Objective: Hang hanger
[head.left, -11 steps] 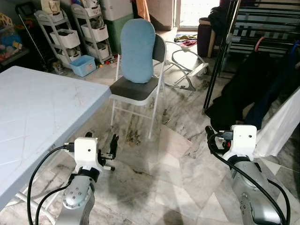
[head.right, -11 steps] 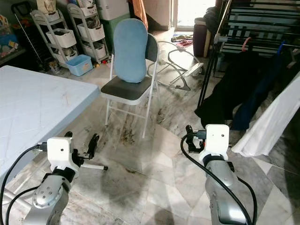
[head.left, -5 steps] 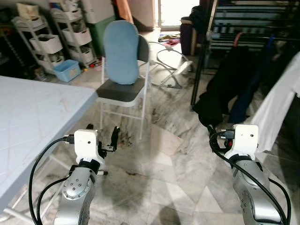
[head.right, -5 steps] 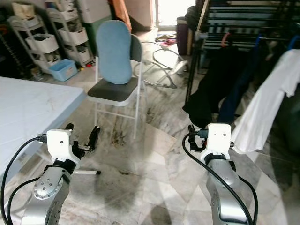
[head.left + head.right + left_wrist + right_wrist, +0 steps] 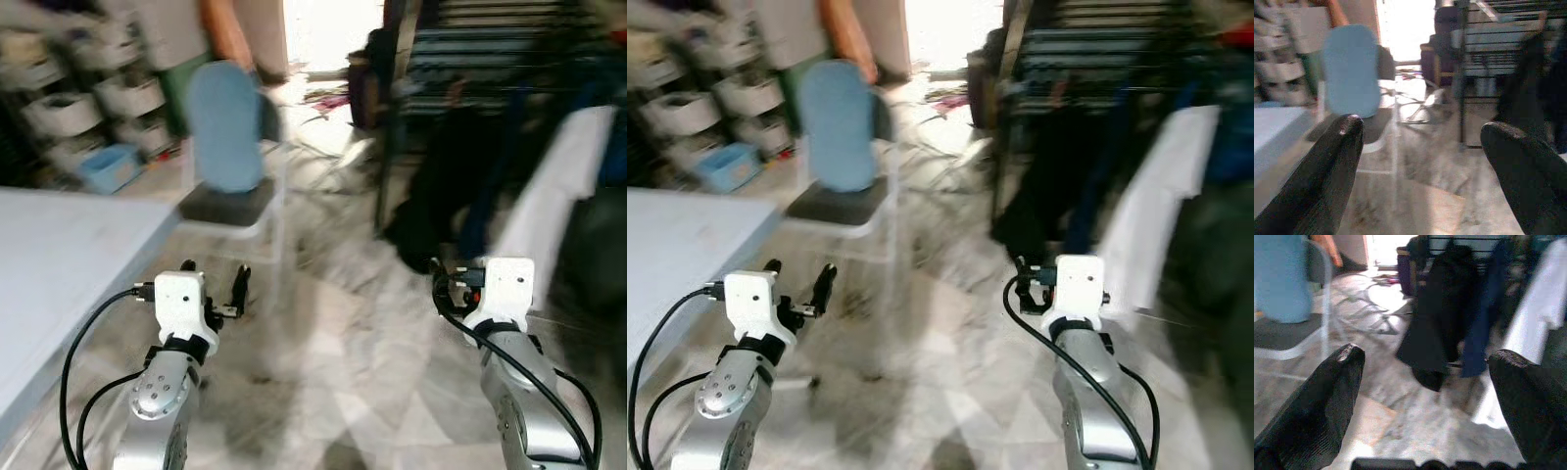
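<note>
Chair (image 5: 227, 157) left, hanging clothes (image 5: 460, 176) right, floor (image 5: 343, 323) between.

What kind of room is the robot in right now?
Probably a home laundry or utility area. Clothes hang from a drying rack, plastic storage shelves stand along the wall, and a folding chair sits on the marble floor. The head views are blurred.

The floor (image 5: 323, 392) looks like glossy veined marble. The chair (image 5: 230, 147) has a soft blue cloth cushion (thin metal legs), and dark cloth garments (image 5: 1442, 308) hang matt.
</note>
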Controlling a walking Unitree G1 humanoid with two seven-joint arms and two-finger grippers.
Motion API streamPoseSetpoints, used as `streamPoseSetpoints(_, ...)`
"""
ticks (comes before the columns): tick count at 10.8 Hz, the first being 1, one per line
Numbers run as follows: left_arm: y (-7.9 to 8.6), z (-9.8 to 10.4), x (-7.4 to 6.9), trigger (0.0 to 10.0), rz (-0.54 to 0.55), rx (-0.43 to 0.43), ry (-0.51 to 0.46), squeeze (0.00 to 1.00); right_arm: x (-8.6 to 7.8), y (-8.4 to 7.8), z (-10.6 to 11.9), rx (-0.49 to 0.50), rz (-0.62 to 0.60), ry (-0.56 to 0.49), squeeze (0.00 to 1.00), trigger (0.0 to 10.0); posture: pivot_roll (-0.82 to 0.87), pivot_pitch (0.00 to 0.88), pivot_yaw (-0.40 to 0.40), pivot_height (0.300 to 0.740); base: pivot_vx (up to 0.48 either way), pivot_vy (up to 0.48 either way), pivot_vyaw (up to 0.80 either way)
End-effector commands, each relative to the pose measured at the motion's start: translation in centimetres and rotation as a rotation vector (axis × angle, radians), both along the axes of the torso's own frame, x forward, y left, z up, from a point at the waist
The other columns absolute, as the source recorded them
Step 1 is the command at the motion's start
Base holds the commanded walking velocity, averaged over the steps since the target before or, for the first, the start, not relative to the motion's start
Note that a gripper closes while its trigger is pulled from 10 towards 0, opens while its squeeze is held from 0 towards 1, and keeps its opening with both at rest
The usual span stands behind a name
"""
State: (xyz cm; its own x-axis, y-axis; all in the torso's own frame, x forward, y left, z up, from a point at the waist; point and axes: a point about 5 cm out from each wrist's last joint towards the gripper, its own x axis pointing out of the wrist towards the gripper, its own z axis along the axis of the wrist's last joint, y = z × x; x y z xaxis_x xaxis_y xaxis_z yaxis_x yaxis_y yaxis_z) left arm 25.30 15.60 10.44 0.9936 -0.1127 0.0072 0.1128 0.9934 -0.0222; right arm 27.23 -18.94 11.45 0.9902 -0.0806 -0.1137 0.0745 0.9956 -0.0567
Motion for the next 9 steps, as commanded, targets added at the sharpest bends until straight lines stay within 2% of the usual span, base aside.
streamPoseSetpoints(1, 0.09, 0.18, 0.05, 10.0, -0.011, 0.004, 0.001, 0.0, 0.23, 0.15, 0.17, 0.001, -0.004, -0.003, 0.0, 10.0, -0.15, 0.0, 0.107, 0.74, 0.341, 0.0, -0.8)
streamPoseSetpoints(6, -0.07, 0.42, 0.18, 10.0, -0.029, 0.001, -0.006, 0.0, 0.34, 0.19, 0.18, -0.003, -0.007, -0.005, 0.0, 10.0, -0.15, 0.0, 0.108, 0.74, 0.4, 0.0, -0.8)
streamPoseSetpoints(7, -0.07, 0.41, 0.17, 10.0, -0.029, 0.0, -0.005, 0.0, 0.32, 0.18, 0.19, -0.003, -0.008, -0.008, 0.0, 10.0, -0.15, 0.0, 0.108, 0.74, 0.409, 0.0, -0.55)
streamPoseSetpoints(9, -0.16, 0.38, 0.08, 10.0, -0.034, -0.002, -0.003, 0.0, 0.11, 0.14, 0.13, -0.008, -0.009, -0.008, 0.0, 10.0, -0.15, 0.0, 0.107, 0.74, 0.412, 0.0, 0.0)
